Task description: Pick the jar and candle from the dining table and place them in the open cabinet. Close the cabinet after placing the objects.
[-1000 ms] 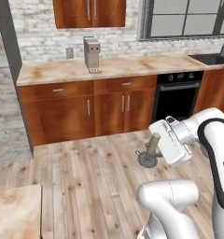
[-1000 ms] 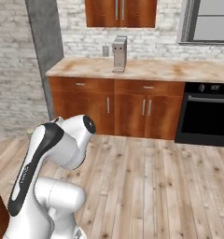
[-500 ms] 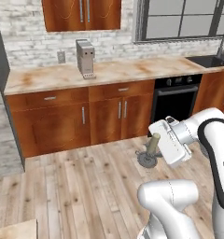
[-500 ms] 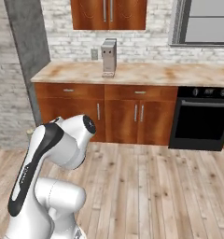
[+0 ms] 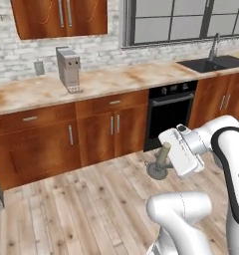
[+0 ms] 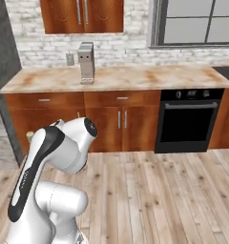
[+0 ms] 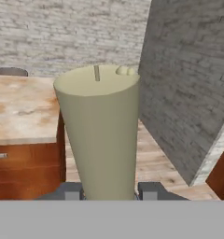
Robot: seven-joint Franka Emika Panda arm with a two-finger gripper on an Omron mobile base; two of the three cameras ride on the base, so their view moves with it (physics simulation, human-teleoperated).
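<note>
My gripper [image 5: 167, 157] is shut on the candle [image 5: 164, 149], a short beige-olive stick on a small round dark-grey dish [image 5: 157, 172], and holds it in the air above the wood floor. In the hand view the candle [image 7: 100, 135] stands between my two dark fingertips [image 7: 150, 190]. The dining table [image 7: 20, 107], with its marbled top and reddish-brown base, lies behind it at the left. A reddish-brown wall cabinet [image 5: 61, 17] hangs above the kitchen counter, and the doors I see on it are shut. The jar is out of view.
A long marbled counter [image 5: 116, 79] on wood base cabinets runs across the back, with a grey coffee machine [image 5: 69, 67] on it. A black oven [image 5: 169, 117] and a sink [image 5: 216, 62] are to the right. A grey brick wall [image 7: 188, 93] is in the hand view.
The base has driven and turned, so the counter, the coffee machine and the wall cabinet have shifted in both base views and stand closer. The candle stays in my shut gripper.
</note>
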